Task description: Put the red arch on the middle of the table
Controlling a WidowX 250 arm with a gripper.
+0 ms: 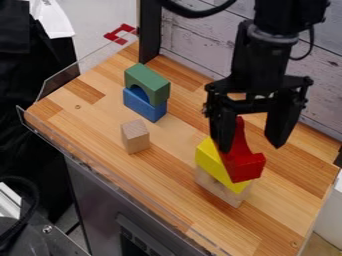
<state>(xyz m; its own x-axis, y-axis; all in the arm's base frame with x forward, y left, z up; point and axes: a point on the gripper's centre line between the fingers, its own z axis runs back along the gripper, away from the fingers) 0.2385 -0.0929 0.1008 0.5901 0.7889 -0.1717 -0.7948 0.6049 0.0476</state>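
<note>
The black gripper hangs at the right of the work surface, its two fingers spread apart. Between and just below them is the red arch, its curved side facing the right finger across a gap. The left finger overlaps the arch's upper left edge; whether it touches cannot be told. The arch stands over a yellow block, which lies on a pale wooden block. Part of the arch's top is hidden behind the left finger.
On the wooden table, a green arch sits on a blue block at the back left. A plain wooden block stands left of centre. Clear plastic edging borders the left side; a pale plank wall rises behind.
</note>
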